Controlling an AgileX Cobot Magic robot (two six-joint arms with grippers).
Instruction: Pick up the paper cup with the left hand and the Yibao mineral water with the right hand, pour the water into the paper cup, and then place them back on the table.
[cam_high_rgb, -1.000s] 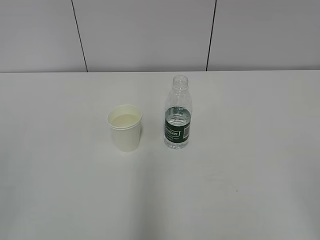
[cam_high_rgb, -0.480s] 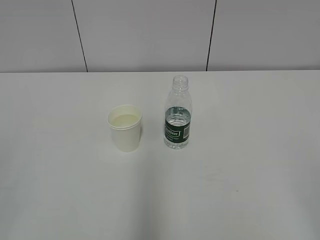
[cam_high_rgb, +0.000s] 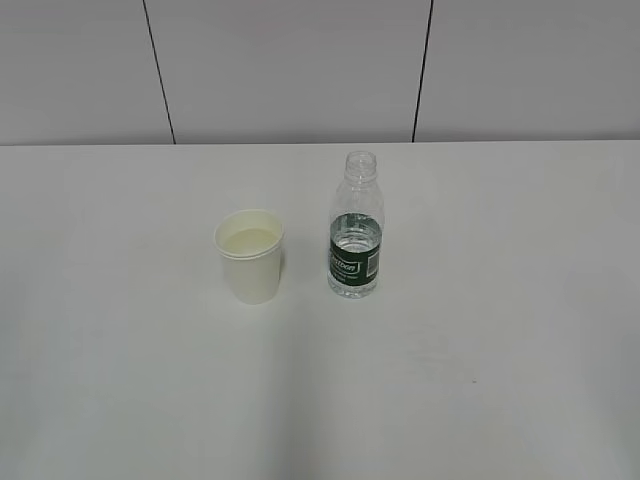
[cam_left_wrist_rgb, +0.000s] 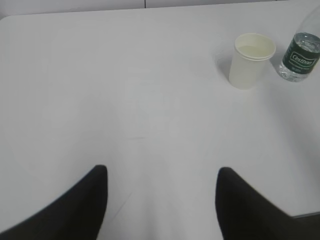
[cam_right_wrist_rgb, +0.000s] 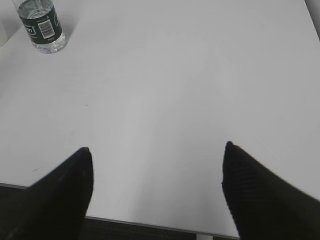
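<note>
The white paper cup (cam_high_rgb: 250, 256) stands upright on the white table (cam_high_rgb: 480, 330), with the Yibao mineral water bottle (cam_high_rgb: 356, 228) upright just to its right, uncapped and holding a little water. Neither arm shows in the exterior view. In the left wrist view my left gripper (cam_left_wrist_rgb: 162, 172) is open over bare table, far short of the cup (cam_left_wrist_rgb: 251, 60) and the bottle (cam_left_wrist_rgb: 300, 57) at the upper right. My right gripper (cam_right_wrist_rgb: 157, 150) is open wide near the table's front edge, with the bottle (cam_right_wrist_rgb: 42, 27) far off at the upper left.
A grey panelled wall (cam_high_rgb: 300, 70) rises behind the table. The table's front edge (cam_right_wrist_rgb: 150, 222) lies just under the right gripper.
</note>
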